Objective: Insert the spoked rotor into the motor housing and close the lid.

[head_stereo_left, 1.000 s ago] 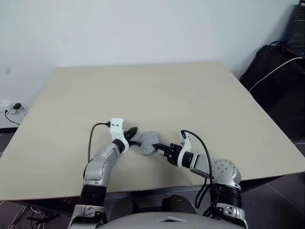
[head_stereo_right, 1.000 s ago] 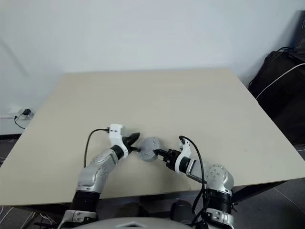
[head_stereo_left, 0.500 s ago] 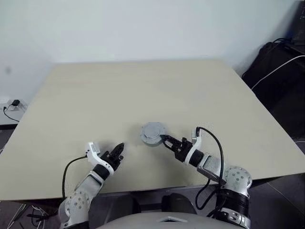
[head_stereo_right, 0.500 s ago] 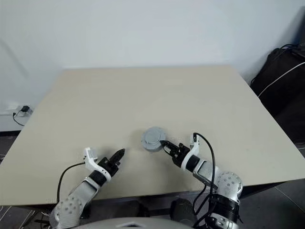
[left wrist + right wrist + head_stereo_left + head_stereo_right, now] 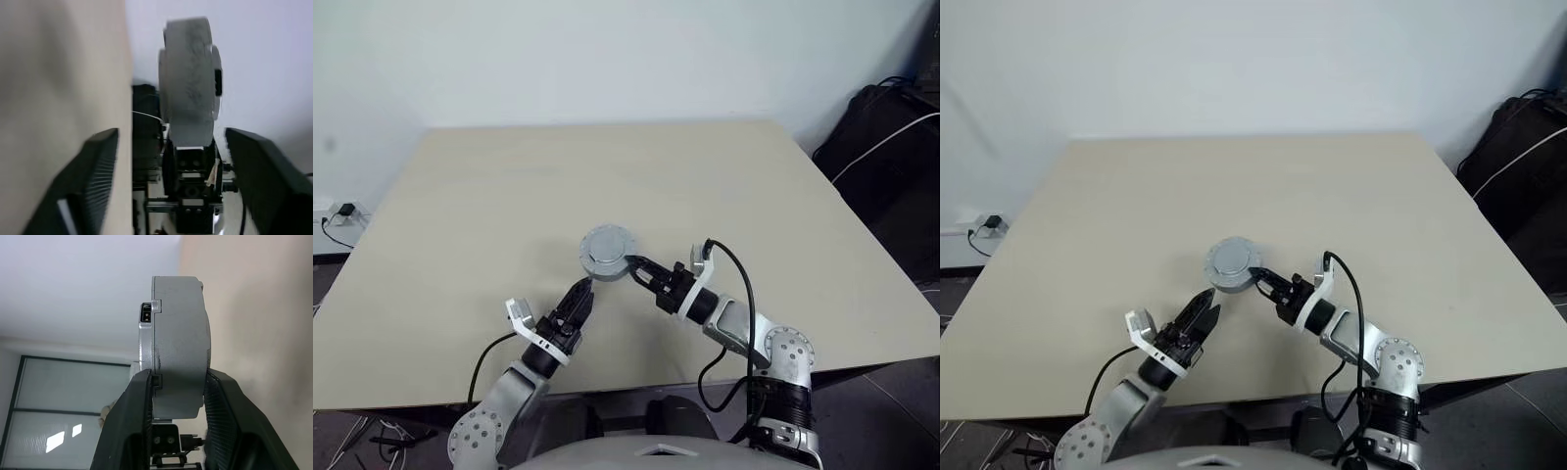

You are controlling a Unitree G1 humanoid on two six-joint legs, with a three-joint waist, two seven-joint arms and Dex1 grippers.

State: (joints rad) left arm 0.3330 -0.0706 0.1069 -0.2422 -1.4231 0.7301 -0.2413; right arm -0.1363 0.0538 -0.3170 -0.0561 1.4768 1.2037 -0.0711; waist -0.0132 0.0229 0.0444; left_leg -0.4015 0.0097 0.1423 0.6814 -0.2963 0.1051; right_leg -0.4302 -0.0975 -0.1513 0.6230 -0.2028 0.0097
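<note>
In the head views the right gripper (image 5: 633, 267) is clamping the motor housing (image 5: 605, 251) by its edge and holding it up a little left of the frame's centre, its round pale grey face, the lid, turned toward the camera. The right wrist view is showing what those views are not: the housing edge-on, a thick grey drum with a small dark socket on its flat side, pinched between the two ribbed black fingers (image 5: 131, 426). The left wrist view is catching the same drum side-on beyond the left gripper's widely parted fingers (image 5: 92, 181), though it is blurred. The spoked rotor is hidden inside or cannot be made out. The left gripper (image 5: 581, 294) is hanging empty and spread at lower left of centre, pointing up toward the housing, above the beige table (image 5: 460, 206).
</note>
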